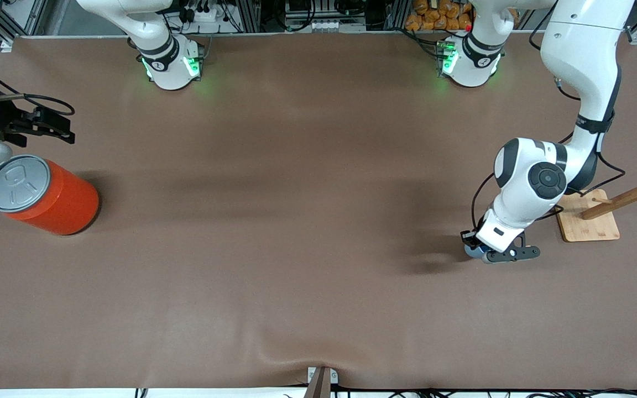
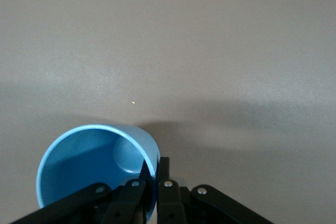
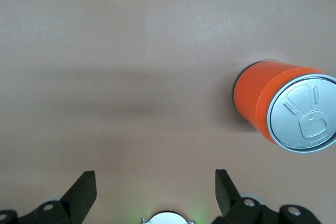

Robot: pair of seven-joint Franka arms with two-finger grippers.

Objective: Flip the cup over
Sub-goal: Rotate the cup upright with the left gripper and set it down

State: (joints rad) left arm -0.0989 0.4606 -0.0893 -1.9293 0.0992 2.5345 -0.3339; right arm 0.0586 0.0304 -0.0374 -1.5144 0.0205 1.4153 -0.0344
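Observation:
The light-blue cup shows its darker blue inside and its bottom in the left wrist view, mouth toward the camera. My left gripper is shut on the cup's rim wall, one finger inside and one outside. In the front view the left gripper is low over the table toward the left arm's end. Only a bit of the cup shows under the hand. My right gripper is open and empty. It waits in the air at the right arm's end of the table.
A large orange can with a grey pull-tab lid stands at the right arm's end, below the right gripper, and shows in the right wrist view. A wooden peg stand on a square base sits beside the left gripper.

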